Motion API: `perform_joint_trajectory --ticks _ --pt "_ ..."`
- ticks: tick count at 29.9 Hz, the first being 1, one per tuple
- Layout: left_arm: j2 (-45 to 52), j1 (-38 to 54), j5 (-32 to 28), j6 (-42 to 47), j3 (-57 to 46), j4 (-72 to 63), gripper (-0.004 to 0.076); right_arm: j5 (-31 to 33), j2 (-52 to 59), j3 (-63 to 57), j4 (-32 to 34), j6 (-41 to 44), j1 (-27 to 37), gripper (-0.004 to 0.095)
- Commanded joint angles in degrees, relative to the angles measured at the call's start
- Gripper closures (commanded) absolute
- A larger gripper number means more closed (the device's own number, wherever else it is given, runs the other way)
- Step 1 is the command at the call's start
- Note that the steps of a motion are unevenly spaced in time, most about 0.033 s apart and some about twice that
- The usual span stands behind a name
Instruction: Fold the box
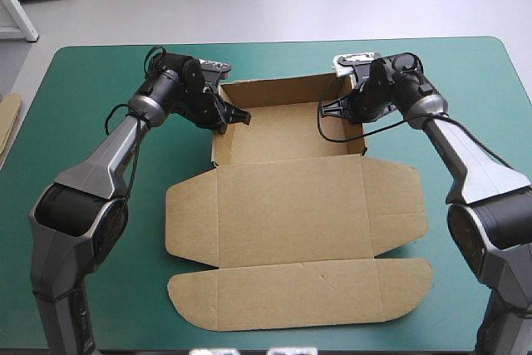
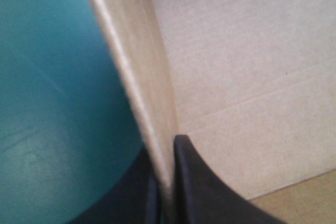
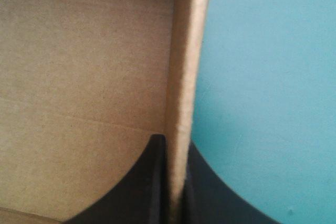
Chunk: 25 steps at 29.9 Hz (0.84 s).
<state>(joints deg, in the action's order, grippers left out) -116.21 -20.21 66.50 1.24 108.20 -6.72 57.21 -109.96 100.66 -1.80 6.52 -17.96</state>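
The box (image 1: 291, 205) lies in the middle of the bench (image 1: 100, 64), on its teal-green cover, as an open tray (image 1: 287, 132) with the lid (image 1: 291, 268) flat. The tray is the far part, and the lid stretches from it toward the bench's near edge, its rounded side flaps (image 1: 187, 218) spread flat on the cover. Three walls of the tray stand raised: the far wall (image 1: 278, 85), the left wall (image 1: 218, 135) and the right wall (image 1: 359, 122). The far wall seems to lean slightly outward, though the angle makes that hard to judge. Inside, the tray's floor shows as plain brown board with a crease across it, and one black finger of each tool reaches in over it. The left tool (image 1: 226, 115) is clamped on the left wall: in its wrist view the wall runs upright between the two fingers, one on the tray's inside and one on the cover side, all but meeting on the board. The right tool (image 1: 341, 108) pinches the right wall the same way, with one finger inside the tray, the other outside over the cover, and the wall's edge between them. Both tools sit toward the far half of the tray, well apart, facing each other across it. A strip of spare board (image 1: 8, 118) shows at the bench's left edge.
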Motion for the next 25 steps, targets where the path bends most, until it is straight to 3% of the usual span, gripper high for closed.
perform_joint_trajectory --ticks 1,25 --pt "2.26 -0.67 -2.61 -1.24 1.88 -1.45 0.0733 1.33 1.26 1.68 -1.35 -2.12 -0.62 0.0907" --pt "0.23 -0.67 -4.68 -0.60 1.77 0.48 0.0731 1.79 -1.16 1.68 -1.73 -2.12 -0.62 0.0893"
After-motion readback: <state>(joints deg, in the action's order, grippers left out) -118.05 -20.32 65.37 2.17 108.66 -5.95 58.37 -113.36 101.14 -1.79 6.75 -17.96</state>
